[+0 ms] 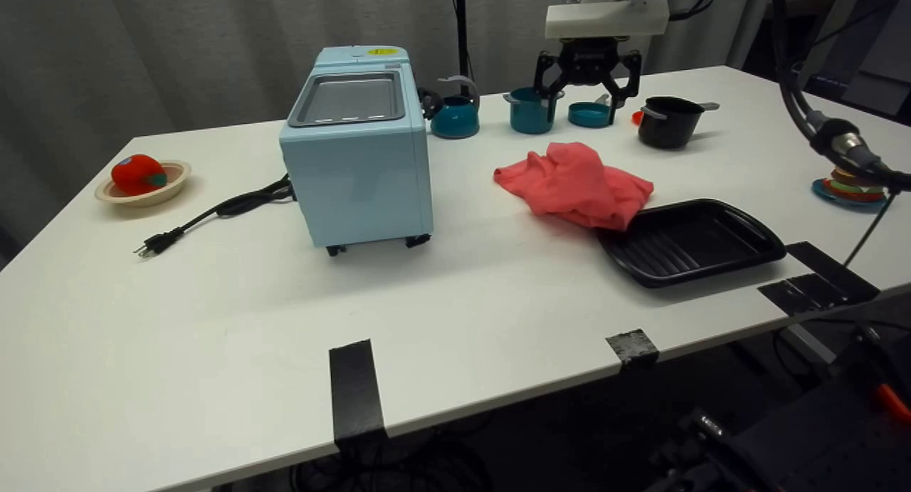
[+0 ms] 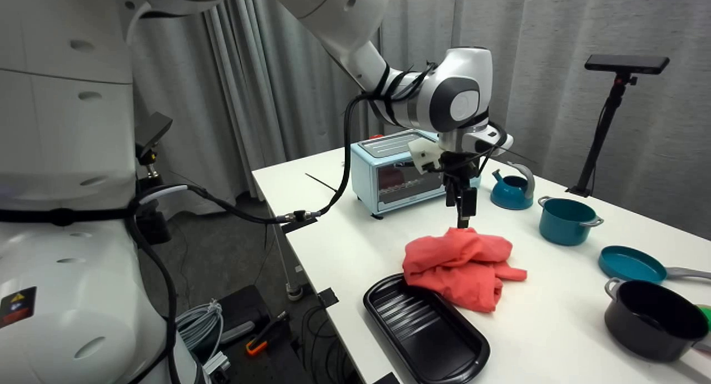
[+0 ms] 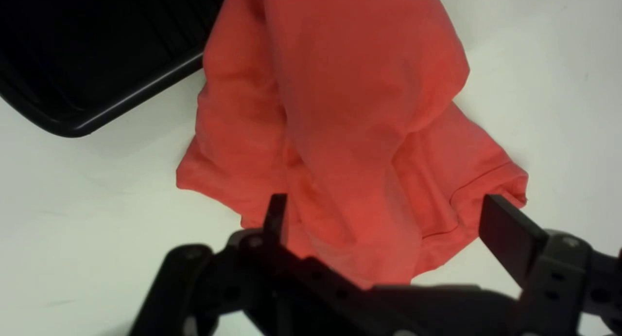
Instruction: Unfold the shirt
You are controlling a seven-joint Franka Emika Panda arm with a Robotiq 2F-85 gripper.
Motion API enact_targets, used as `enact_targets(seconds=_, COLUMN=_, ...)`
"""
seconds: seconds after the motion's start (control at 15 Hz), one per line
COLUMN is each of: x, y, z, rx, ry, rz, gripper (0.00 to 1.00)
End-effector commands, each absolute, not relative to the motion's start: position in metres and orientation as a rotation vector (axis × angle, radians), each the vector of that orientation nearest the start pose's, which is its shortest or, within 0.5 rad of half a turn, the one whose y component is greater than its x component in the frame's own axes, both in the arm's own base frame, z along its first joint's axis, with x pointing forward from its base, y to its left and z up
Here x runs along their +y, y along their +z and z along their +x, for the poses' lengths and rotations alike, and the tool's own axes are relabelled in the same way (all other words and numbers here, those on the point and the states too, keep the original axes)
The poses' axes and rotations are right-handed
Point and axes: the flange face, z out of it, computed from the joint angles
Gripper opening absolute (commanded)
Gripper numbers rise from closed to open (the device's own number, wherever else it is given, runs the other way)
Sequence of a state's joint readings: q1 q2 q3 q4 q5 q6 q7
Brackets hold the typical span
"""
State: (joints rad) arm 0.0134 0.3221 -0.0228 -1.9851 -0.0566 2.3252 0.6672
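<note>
The shirt is a crumpled red cloth, bunched in folds on the white table, in both exterior views. One edge of it lies over the corner of a black ribbed tray. In the wrist view the shirt fills the middle, with a seamed edge at the lower right. My gripper is open and empty, pointing down above the cloth; it also shows in an exterior view. In the wrist view its fingers are wide apart over the near part of the shirt. No fingertip touches the cloth.
A light-blue toaster oven stands beside the shirt. A teal kettle, teal pot, teal pan and black pot stand around it. The black tray lies near the table edge. A bowl holds a red toy.
</note>
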Motion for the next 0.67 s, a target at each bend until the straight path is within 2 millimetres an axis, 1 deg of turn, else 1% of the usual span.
enact_targets(seconds=0.0, x=-0.01, y=0.28, z=0.624, rx=1.003, ry=-0.075, rz=-3.026, gripper=1.0)
enact_targets(seconds=0.33, x=-0.006, y=0.23, z=0.633, rx=0.983, ry=-0.013, rz=-3.033, gripper=1.0)
enact_targets(seconds=0.4, x=-0.006, y=0.225, z=0.635, rx=0.989, ry=-0.016, rz=-3.034, gripper=1.0)
enact_targets(seconds=0.47, x=-0.005, y=0.219, z=0.637, rx=0.986, ry=-0.011, rz=-3.036, gripper=0.96)
enact_targets(seconds=0.53, x=-0.005, y=0.216, z=0.64, rx=0.987, ry=-0.006, rz=-3.036, gripper=0.74)
enact_targets(seconds=0.6, x=-0.005, y=0.212, z=0.642, rx=0.989, ry=0.001, rz=-3.034, gripper=0.72)
